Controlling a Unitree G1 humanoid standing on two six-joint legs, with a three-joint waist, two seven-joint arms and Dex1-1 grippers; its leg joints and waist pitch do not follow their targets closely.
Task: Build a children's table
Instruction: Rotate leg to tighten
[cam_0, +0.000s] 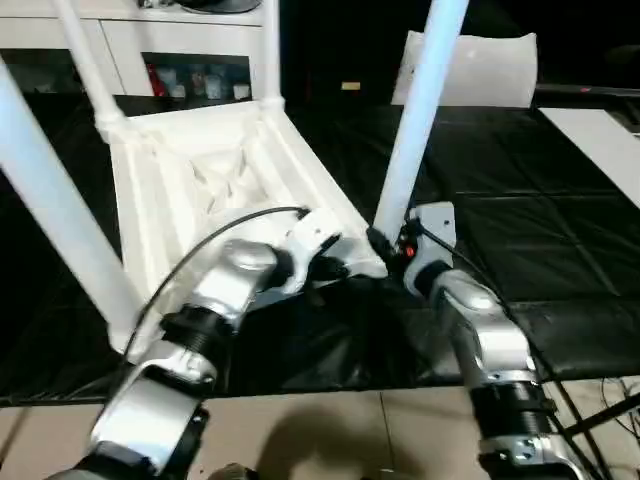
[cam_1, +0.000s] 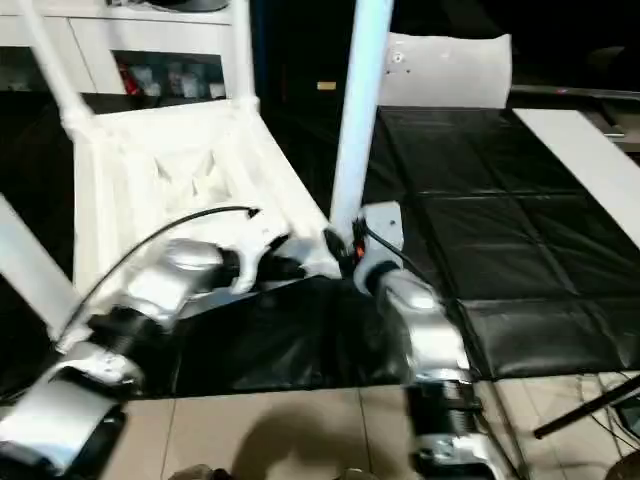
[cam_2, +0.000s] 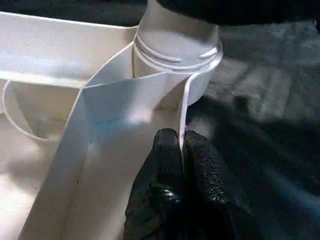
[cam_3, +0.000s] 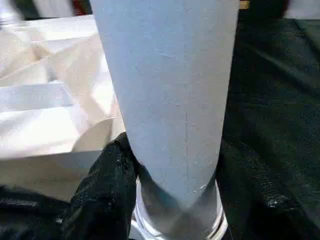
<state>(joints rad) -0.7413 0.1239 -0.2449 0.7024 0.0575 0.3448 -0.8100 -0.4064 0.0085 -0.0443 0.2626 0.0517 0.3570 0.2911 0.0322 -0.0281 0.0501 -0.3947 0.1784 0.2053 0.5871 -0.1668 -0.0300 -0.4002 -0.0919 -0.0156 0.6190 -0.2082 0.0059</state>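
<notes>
While upside down on the black mat (cam_0: 520, 230), children's table (cam_0: 215, 175) logged with ribbed underside up, toward 10 o'clock of centre in the head views.

- Legs already standing: far corner leg (cam_0: 85, 60) at 11 o'clock; second far leg (cam_0: 268, 50) at 12 o'clock; broad near leg (cam_0: 55, 210) crossing at 9 o'clock.
- Leg in hand (cam_0: 420, 110): upright, base entered in the near corner socket (cam_2: 175, 50) at centre. Threaded collar visible at the socket mouth, so judged not fully seated.
- Left tool (cam_2: 181, 165): pressed together on the thin rim wall (cam_2: 183, 115) of the table top, just beside the socket. One finger (cam_2: 160, 165) inside the wall, the other outside. Serves as the anchor.
- Right tool (cam_3: 172, 200): wrapped around the leg in hand, low down, just above the collar. One black finger (cam_3: 107, 185) plainly against the tube; the far finger mostly hidden, grip judged closed on the leg.
- Background: white cabinet (cam_0: 150, 45) at 11 o'clock; white cushion-like piece (cam_0: 480, 70) at 1 o'clock; pale board (cam_0: 600, 140) at 3 o'clock.

Handling notes for the step, as judgement only:
- Keep leg axis in line with socket; any lean likely to jam the collar.
- Press straight down, with turning if the collar ridges prove to be thread.
- Hold the rim pinch firm so the top neither slides nor tips on the mat.
- Watch the thin wall: hard pinching may bend it.
- Count as seated once collar ridges vanish into the socket.
</notes>
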